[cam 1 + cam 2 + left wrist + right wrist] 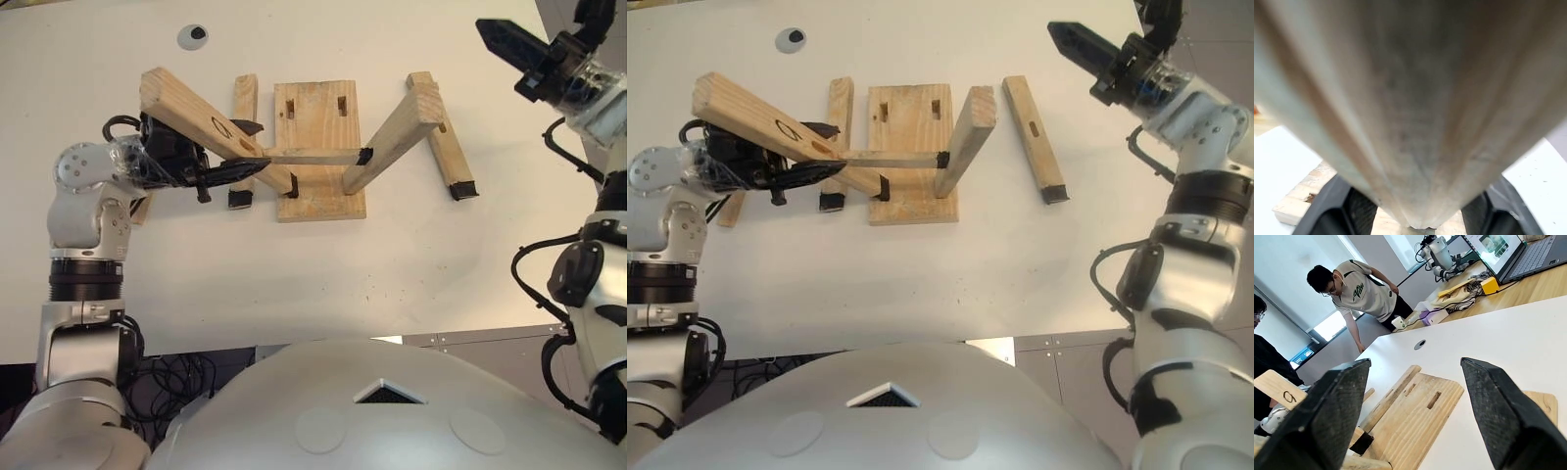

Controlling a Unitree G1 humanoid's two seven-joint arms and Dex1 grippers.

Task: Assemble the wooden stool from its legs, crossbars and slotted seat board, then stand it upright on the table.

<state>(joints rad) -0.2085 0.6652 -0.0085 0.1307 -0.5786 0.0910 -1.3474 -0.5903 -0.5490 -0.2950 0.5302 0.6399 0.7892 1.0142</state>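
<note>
The slotted seat board lies flat in the middle of the white table. My left gripper is shut on a wooden leg that is held tilted above the board's left side. In the left wrist view this leg sits between the black fingers. A thin crossbar joins it to a second leg leaning up from the board. A third leg lies flat to the right and a fourth lies left of the board. My right gripper hangs open and raised over the table's far right.
A small round grey cap sits in the table near the far left. Another wooden piece lies partly under my left arm. The table's front edge runs close to my body. A desk with a laptop stands beyond the table.
</note>
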